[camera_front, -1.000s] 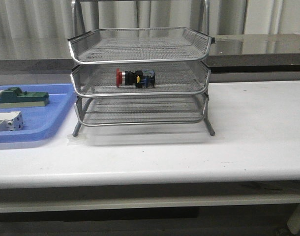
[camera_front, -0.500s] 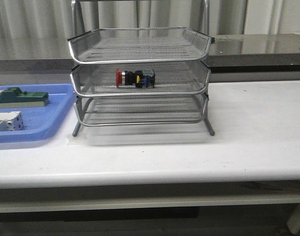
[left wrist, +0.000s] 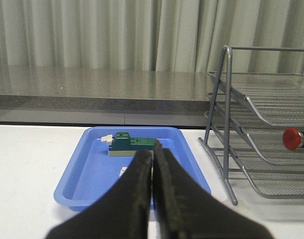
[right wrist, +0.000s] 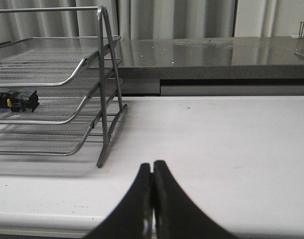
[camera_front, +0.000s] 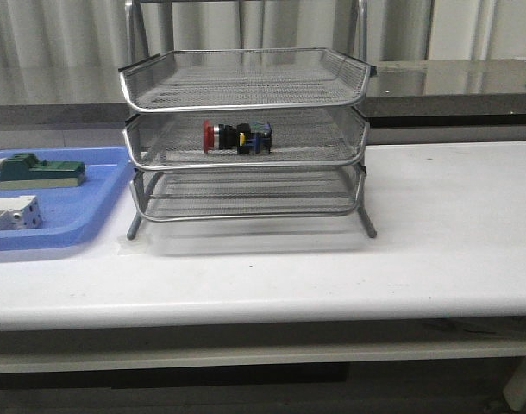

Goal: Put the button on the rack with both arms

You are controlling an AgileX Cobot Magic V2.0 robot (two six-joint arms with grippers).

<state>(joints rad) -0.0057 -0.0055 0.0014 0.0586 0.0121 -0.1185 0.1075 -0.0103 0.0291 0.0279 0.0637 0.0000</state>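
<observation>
Seen lying on its side in the middle tier of the 3-tier wire-mesh rack: the button, red head pointing toward the blue tray, black body with blue and yellow bits trailing behind. Also visible in the left wrist view, red head poking out over the middle shelf's rim, and in the right wrist view, resting on the mesh. Standing on the white table, just beside the blue tray: the rack, legs planted. Inside the tray: a green block and a white block. Held away from the rack, touching nothing: left gripper and right gripper, each with fingers pressed together, empty.
</observation>
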